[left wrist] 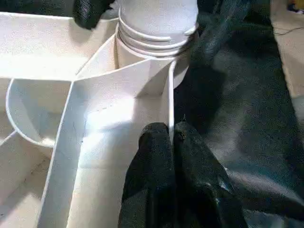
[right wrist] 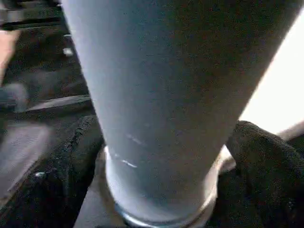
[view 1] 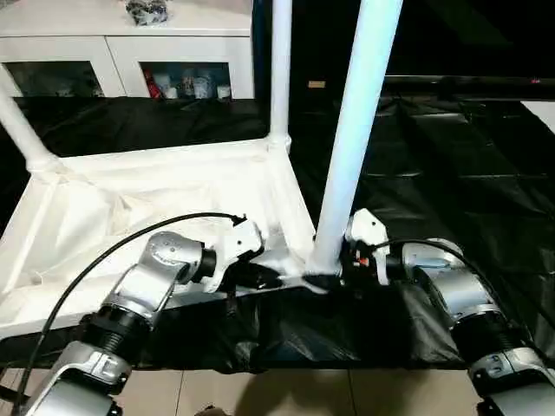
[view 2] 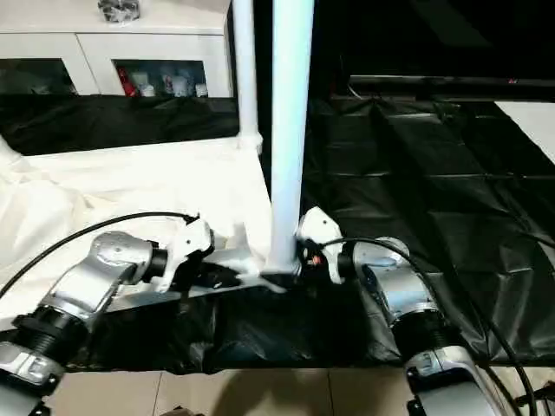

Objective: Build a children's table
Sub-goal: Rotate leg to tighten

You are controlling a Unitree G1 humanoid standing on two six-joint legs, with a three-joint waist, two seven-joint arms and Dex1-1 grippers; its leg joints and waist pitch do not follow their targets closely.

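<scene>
Tabletop (view 1: 130,217): white plastic, lying upside down on a black sheet (view 1: 451,173), ribbed underside facing up.
Near leg (view 1: 355,130): white tapered tube, standing upright in the near corner socket (left wrist: 152,35) at the tabletop's right end; ringed collar seated at the socket mouth.
Far leg (view 1: 280,69): upright in the far corner socket on the same end.
Third leg (view 1: 22,130): rises at a slant from the far left corner.
Left gripper (left wrist: 172,135): black fingers pressed together, pinching a thin upright rib (left wrist: 170,99) of the underside, just beside the near leg's socket.
Right gripper (right wrist: 161,142): fingers (right wrist: 266,156) spread wide, one on each side of the near leg's base; whether the pads touch the tube cannot be told.
Forearms: silver, left reaching in over the near edge of the tabletop, right from the black sheet side.
Cabinet (view 1: 121,52): white, glass doors, behind the tabletop; a small dark object (view 1: 146,10) on top.
Floor (view 1: 286,394): pale tiles along the near edge.
</scene>
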